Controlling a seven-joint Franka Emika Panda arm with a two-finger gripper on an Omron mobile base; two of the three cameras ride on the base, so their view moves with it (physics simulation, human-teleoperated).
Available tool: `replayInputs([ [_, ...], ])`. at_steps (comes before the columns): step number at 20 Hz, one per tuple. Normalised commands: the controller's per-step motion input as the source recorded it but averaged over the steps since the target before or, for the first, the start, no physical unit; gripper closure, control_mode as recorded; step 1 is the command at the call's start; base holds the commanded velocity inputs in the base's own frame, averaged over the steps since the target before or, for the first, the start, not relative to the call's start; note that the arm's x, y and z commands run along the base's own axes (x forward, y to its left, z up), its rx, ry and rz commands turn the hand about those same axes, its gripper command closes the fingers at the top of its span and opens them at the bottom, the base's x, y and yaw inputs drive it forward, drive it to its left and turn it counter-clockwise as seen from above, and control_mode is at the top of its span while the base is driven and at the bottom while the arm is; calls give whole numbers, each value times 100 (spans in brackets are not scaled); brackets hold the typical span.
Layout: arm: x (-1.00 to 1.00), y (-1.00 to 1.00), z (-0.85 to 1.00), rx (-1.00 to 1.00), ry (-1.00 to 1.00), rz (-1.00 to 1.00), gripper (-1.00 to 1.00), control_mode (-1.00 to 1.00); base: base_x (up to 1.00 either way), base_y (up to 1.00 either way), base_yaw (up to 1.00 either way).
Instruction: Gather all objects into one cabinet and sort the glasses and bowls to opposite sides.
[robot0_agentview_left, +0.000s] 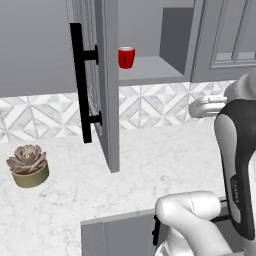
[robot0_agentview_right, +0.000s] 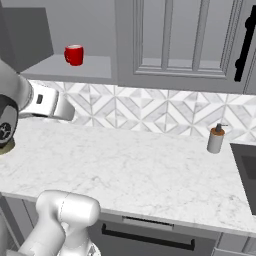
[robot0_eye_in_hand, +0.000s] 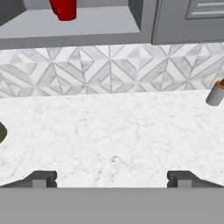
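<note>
One red mug (robot0_agentview_left: 126, 57) stands alone on the shelf (robot0_agentview_left: 150, 71) of the cabinet whose door (robot0_agentview_left: 102, 80) hangs open, presumably for access. Gripper (robot0_eye_in_hand: 112, 178) hovers over the bare counter (robot0_eye_in_hand: 113, 135), fingers spread wide, holding nothing. Cups and bowl unseen.

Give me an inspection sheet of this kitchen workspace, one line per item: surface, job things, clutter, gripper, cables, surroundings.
Surface: white marble counter, bare in front of the arm.
Job's things: red mug upright on the shelf of the open cabinet; its door with the black bar handle swung out. Cups and bowl: nothing seen.
Clutter: succulent in a pot on the left; soap dispenser by the backsplash.
Gripper: gripper open, nothing between the fingertips, above the counter.
Cables: nothing seen.
Surroundings: patterned tile backsplash, closed wall cabinets, drawer fronts below.
</note>
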Motion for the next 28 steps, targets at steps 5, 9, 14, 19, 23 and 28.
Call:
replayInputs([
  [5, 34, 29, 37, 1, -28, 1, -100, -100, 0, 0, 0],
  [9, 46, 23, 28, 1, -33, 3, -100, -100, 0, 0, 0],
  [14, 45, 19, 27, 2, -27, 3, -100, -100, 0, 0, 0],
  [19, 51, 29, 46, 0, 0, 0, -100, -100, 0, 0, 0],
  [23, 49, 5, 16, 0, 6, 0, -100, -100, 0, 0, 0],
  [28, 39, 5, 0, 0, 2, 1, -100, -100, 0, 0, 0],
])
